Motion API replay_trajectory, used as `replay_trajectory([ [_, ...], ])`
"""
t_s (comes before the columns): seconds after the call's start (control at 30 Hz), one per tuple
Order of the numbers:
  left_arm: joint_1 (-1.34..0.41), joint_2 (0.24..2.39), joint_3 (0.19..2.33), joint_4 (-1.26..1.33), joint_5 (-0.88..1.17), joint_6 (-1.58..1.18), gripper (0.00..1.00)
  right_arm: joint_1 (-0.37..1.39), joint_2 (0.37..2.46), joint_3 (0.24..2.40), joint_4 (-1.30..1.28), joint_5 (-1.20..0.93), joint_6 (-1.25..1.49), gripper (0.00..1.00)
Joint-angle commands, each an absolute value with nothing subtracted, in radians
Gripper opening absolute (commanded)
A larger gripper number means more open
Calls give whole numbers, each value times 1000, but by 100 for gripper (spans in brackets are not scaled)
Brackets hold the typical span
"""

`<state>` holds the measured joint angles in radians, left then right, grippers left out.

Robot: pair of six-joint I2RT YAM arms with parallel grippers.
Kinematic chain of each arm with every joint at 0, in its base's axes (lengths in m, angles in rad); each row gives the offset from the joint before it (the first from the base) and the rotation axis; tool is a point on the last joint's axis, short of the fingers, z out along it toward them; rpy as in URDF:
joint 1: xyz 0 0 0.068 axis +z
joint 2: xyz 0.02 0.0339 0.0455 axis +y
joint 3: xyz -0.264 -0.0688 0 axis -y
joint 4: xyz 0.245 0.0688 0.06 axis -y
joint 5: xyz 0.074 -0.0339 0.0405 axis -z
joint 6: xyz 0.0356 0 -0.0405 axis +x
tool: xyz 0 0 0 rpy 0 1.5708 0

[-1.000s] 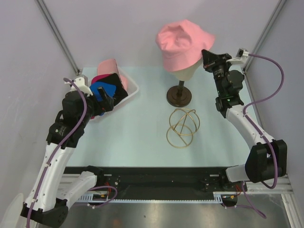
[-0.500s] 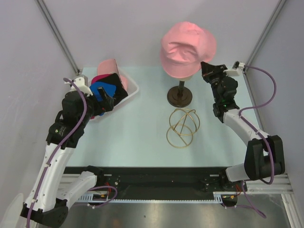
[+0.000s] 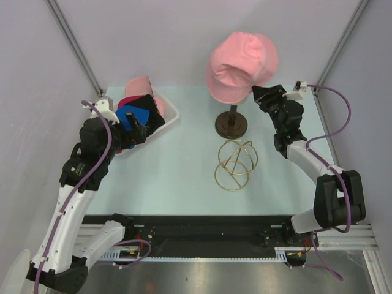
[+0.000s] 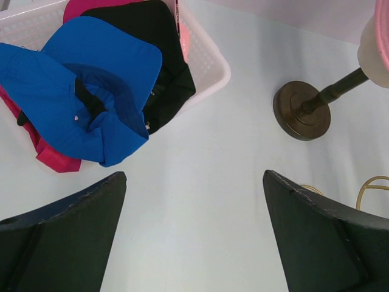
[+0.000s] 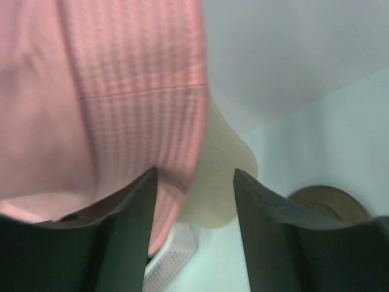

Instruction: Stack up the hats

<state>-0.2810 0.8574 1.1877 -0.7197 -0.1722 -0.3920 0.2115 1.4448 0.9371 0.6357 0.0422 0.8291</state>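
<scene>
The right gripper [image 3: 256,92] has its jaws parted at the pink bucket hat's [image 3: 241,64] brim, while the left gripper [image 4: 194,177] gapes wide, holding nothing.

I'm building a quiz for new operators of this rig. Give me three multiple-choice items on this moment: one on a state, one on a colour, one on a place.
1. The left pincer is:
A) shut on a cap
B) wide open, holding nothing
C) shut and empty

2. In the white basket, the topmost cap is:
A) yellow
B) green
C) royal blue

3. The salmon-pink bucket hat sits:
A) in the white basket
B) on the mannequin head
C) in the left pincer

Key:
1 B: its fingers stand far apart with nothing between them.
2 C: the blue fabric overlaps the other hats.
3 B: it covers the beige head, whose neck shows below the brim.
</scene>
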Motion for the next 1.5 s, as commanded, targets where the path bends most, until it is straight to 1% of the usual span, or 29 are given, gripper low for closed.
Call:
replay_trajectory([
  [0.0, -273, 862, 1221, -690, -169, -379, 100, 184, 1356, 905, 603, -75, 720, 68],
  [0.07, -272, 867, 1227, -690, -172, -376, 100, 169, 1303, 873, 603, -92, 689, 78],
  [0.13, -273, 868, 1230, -690, -173, -374, 100, 147, 1266, 864, 575, -97, 664, 81],
  [0.3, -273, 879, 1236, -692, -172, -373, 100, 100, 1174, 909, 479, -136, 556, 81],
  [0.37, -273, 882, 1241, -693, -172, -371, 100, 35, 1176, 957, 463, -245, 545, 81],
  [0.43, -273, 885, 1246, -693, -170, -367, 100, -23, 1232, 1038, 446, -320, 546, 81],
  [0.47, -273, 888, 1246, -692, -169, -367, 100, -40, 1258, 1069, 446, -406, 551, 81],
  [0.53, -272, 894, 1250, -692, -164, -365, 100, -63, 1354, 1170, 460, -484, 590, 79],
  [0.57, -272, 894, 1250, -693, -163, -365, 100, -87, 1388, 1205, 466, -559, 609, 79],
  [0.73, -273, 884, 1252, -698, -170, -370, 100, -135, 1592, 1369, 603, -710, 773, 77],
  [1.0, -273, 859, 1244, -729, -204, -364, 100, -143, 1735, 1474, 686, -756, 857, 76],
  [1.13, -273, 854, 1244, -732, -216, -368, 100, -143, 1778, 1480, 825, -804, 954, 74],
  [1.3, -273, 864, 1239, -727, -213, -374, 100, -138, 1827, 1509, 887, -825, 1034, 72],
  [1.37, -273, 867, 1241, -726, -209, -373, 100, -137, 1844, 1529, 884, -834, 1040, 70],
  [1.47, -272, 871, 1243, -721, -210, -374, 100, -132, 1861, 1548, 885, -822, 1052, 55],
])
